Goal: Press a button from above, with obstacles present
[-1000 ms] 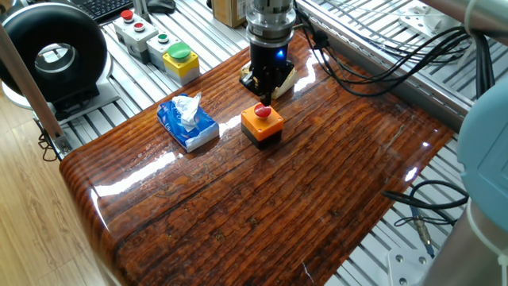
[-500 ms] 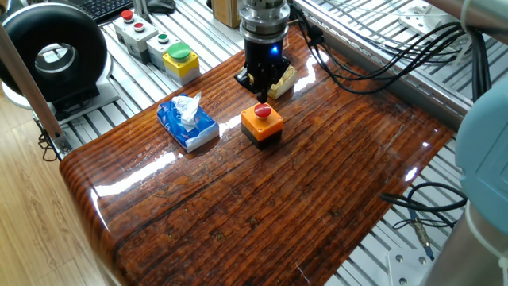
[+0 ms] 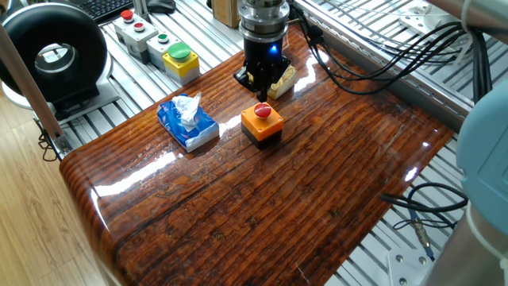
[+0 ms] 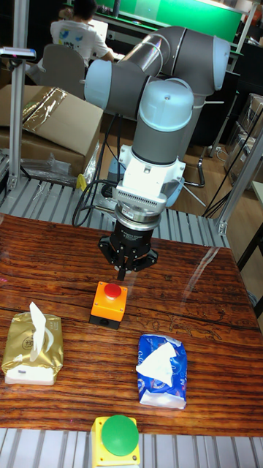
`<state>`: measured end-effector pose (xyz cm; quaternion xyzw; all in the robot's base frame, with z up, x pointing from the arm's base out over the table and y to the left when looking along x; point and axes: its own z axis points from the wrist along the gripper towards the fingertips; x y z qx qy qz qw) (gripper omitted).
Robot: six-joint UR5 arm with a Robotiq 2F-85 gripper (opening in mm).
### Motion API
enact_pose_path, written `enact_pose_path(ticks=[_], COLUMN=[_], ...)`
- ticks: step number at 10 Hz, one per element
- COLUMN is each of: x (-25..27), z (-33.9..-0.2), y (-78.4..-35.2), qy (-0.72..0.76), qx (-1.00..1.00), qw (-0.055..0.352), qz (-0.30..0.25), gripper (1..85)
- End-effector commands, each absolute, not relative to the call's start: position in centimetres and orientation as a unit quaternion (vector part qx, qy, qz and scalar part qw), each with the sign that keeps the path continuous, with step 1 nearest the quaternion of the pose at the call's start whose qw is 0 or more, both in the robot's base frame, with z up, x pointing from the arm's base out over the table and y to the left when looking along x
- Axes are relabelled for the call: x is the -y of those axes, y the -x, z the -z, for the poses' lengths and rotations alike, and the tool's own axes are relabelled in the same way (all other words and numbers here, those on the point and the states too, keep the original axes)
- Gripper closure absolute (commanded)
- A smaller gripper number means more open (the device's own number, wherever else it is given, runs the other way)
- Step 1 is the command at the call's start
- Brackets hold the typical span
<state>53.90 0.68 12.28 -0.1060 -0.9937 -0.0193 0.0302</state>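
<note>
- Red dome button (image 4: 112, 291) on its orange box (image 3: 262, 123): centre of the wooden table (image 3: 262, 199).
- Gripper (image 4: 121, 273): poised just above and behind the button; jaws closed.
- Blue tissue pack (image 3: 187, 121): left of the button box in the fixed view.
- Gold tissue pack (image 4: 32, 346): lower left in the tall view; its printing is illegible.

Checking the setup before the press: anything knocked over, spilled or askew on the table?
Nothing stands out. The red button sits upright on its orange box, the blue tissue pack and the gold tissue pack lie flat, apart from it, and the gripper hangs just behind the button.
</note>
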Motion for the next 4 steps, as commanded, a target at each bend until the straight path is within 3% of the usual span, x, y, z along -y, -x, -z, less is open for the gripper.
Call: enact_pose_path(ticks=[1,4], x=[-0.95,-1.26], z=[-12.32,-12.17], y=[-54.1,-54.23], qy=[0.097,0.093], qx=[0.995,0.995], qw=[0.024,0.022], qz=[0.027,0.028], gripper=[84.3,84.3])
